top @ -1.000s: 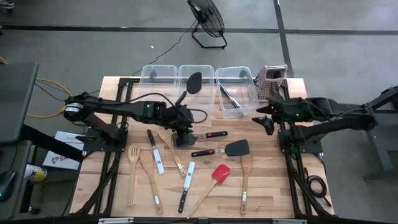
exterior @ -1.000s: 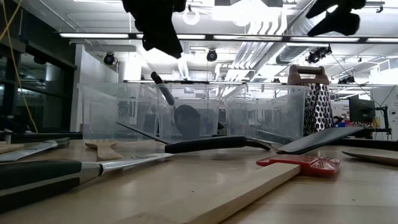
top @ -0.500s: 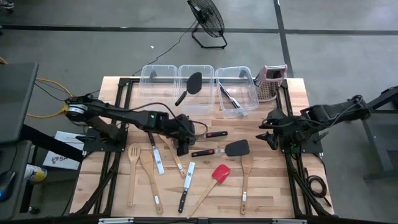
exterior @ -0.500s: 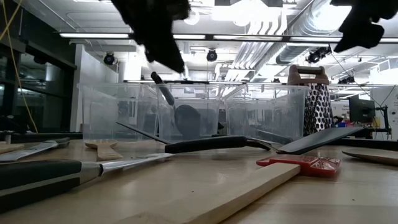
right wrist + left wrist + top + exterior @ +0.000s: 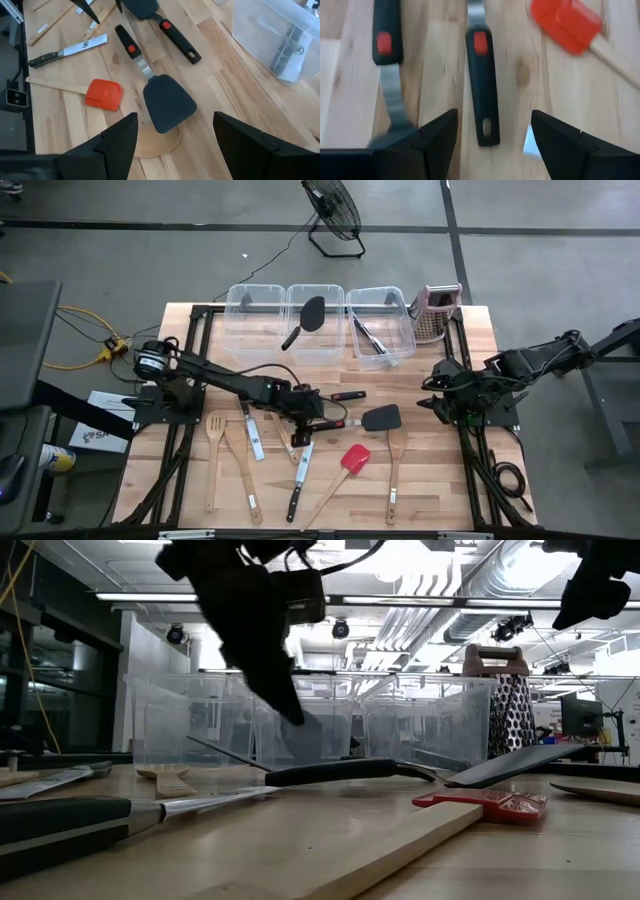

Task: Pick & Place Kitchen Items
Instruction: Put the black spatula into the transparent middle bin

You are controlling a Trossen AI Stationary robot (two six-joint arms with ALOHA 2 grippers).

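My left gripper [image 5: 316,421] [image 5: 492,117] hovers open, low over the table's middle. Its fingers stand on either side of the free end of a black turner's handle [image 5: 482,95] without touching it. That turner [image 5: 366,420] lies flat, head toward the right. A second black turner's handle [image 5: 346,395] [image 5: 386,30] lies just beyond. The red-headed spatula [image 5: 353,459] [image 5: 104,94] lies nearer the front. My right gripper [image 5: 438,404] [image 5: 175,145] hangs open above the table's right side, holding nothing. A black spoon [image 5: 308,317] leans in the middle bin.
Three clear bins [image 5: 256,302] line the far edge; the right one holds a knife. A metal grater [image 5: 437,312] stands beside them. Wooden spoons [image 5: 238,468], knives [image 5: 249,426] [image 5: 300,480] and a wooden spatula [image 5: 396,470] lie across the near half.
My left gripper has moved toward the near edge and to the right while coming down, from over the far turner to over the other turner's handle. My right gripper has drawn back a little toward the near edge at the table's right side.
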